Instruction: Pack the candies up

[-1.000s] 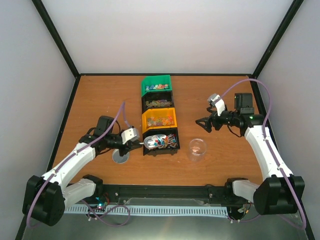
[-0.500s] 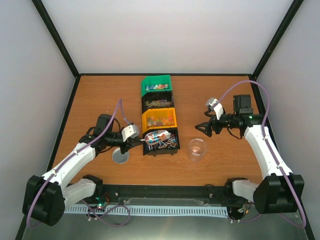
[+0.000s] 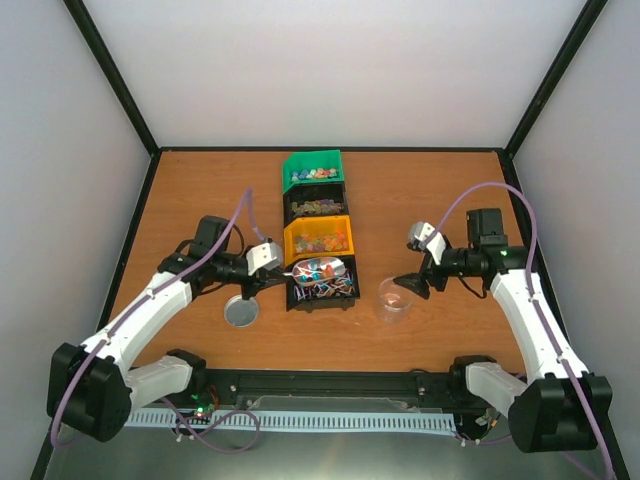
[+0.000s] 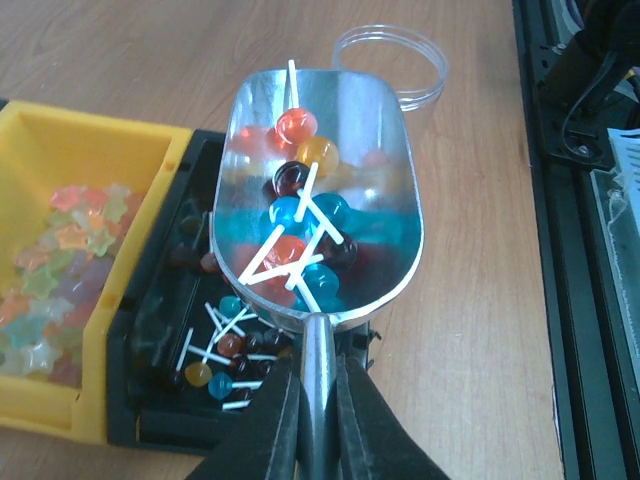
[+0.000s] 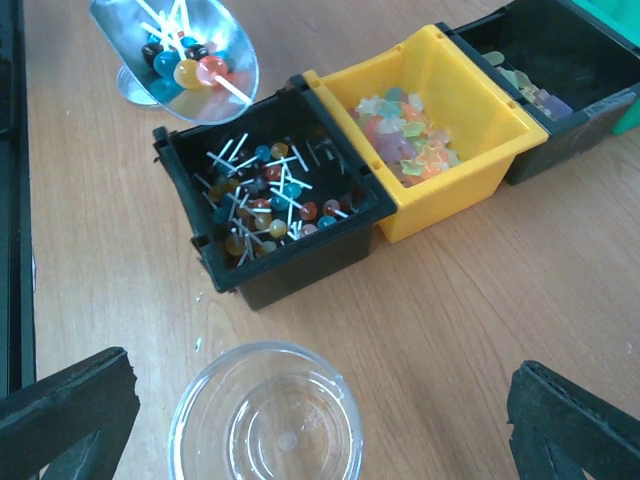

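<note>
Here, on the brown table (image 3: 450, 200) inside white walls (image 3: 330, 70), left fingers (image 4: 258, 442) pinch scoop (image 4: 392, 170); right fingers (image 5: 60, 400) spread.

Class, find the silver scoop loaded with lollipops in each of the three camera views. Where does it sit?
Top external: scoop at centre, by the nearest black bin.
Left wrist: scoop fills the middle, handle at the bottom edge.
Right wrist: scoop in the top-left corner.
Shared landmark: the yellow bin next to that black bin.

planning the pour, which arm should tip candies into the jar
Probably left. The left gripper is shut on the scoop holding candies near the jar; the right gripper is open and empty.
</note>
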Motion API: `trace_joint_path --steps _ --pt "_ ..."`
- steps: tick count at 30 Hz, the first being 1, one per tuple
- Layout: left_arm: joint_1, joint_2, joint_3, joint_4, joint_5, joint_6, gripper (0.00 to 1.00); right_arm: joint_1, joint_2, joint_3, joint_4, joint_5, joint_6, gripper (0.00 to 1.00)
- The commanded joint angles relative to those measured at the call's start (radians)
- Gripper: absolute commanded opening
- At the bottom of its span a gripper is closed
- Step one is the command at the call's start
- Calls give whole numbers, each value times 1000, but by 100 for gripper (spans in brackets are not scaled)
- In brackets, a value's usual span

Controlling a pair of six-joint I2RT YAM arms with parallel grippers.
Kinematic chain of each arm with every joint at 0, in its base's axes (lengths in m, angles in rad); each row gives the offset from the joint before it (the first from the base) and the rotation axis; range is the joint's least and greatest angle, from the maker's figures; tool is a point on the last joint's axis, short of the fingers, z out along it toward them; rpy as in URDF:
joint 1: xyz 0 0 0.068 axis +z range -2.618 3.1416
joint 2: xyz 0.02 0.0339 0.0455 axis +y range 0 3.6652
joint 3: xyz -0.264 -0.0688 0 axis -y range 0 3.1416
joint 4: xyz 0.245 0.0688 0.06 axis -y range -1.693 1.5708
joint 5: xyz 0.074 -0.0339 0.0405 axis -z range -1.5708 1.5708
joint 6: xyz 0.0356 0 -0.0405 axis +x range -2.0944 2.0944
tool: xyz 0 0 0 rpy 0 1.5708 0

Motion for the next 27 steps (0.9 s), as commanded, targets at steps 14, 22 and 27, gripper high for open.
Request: trace_joint_path --steps 14,22,27 --pt "-128 114 155 -43 14 70 1 -4 -85 -118 -308 190 -444 100" --pt "-129 137 178 -63 13 87 1 11 -8 -200 -61 234 -287 100" --pt "-129 143 186 -78 -12 96 1 65 57 -216 89 233 -133 100"
